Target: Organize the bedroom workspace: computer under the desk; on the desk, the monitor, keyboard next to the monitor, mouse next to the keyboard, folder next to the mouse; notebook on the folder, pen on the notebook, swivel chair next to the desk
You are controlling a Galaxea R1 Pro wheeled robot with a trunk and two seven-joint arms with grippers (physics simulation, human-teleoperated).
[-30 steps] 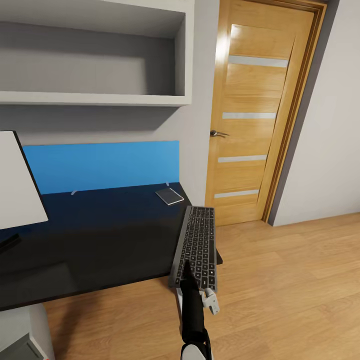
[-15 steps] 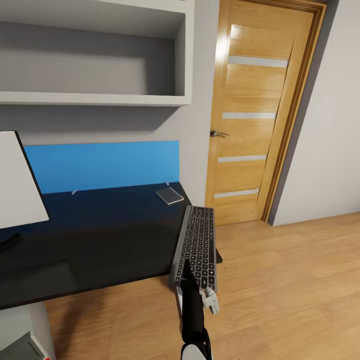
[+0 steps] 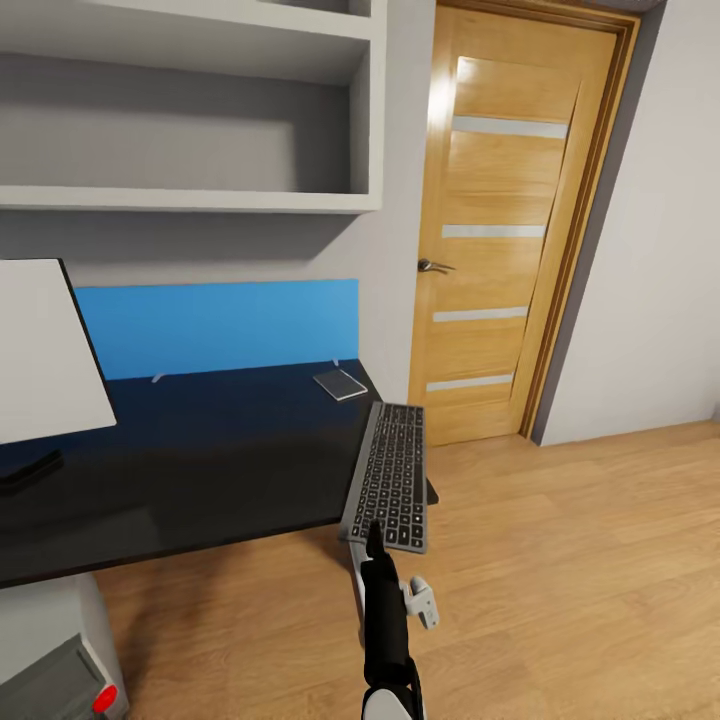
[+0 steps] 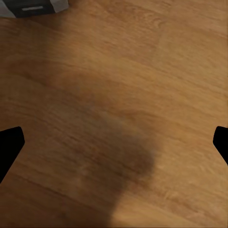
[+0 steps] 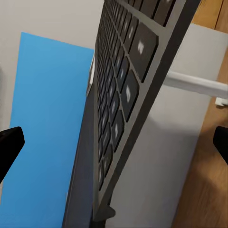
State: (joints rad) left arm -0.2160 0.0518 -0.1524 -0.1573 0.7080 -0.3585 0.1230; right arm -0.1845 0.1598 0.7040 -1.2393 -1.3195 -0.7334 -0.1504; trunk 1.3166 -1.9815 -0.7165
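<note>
One keyboard (image 3: 391, 476), silver-framed with black keys, hangs lengthwise off the end of the desk (image 3: 200, 470) nearest the door (image 3: 500, 230). Its near short end is free of the right gripper (image 3: 372, 535), while its far end reaches over the desk's corner. In the right wrist view the keyboard (image 5: 121, 95) runs edge-on away from the camera, the two black fingers (image 5: 9, 145) far apart at the frame's edges, so the jaws are open. The arm is drawing away, leaving the board at the desk's edge.

Farther along the desk, away from the door, stands the monitor (image 3: 45, 350), its white back turned toward the camera; the keyboard belongs beside it, so a fair stretch of desktop separates the two. At the back of the desk near the door end, the small grey notebook (image 3: 340, 384) lies against the blue back panel (image 3: 220, 325). Below the desk's near edge, under the monitor end, the grey computer (image 3: 60, 670) sits with its red dot showing.

Above the plank floor (image 4: 123, 95), the left gripper (image 4: 114, 142) hangs idle, its jaws spread wide with nothing between them, a corner of a grey object (image 4: 33, 7) at the frame's edge.
</note>
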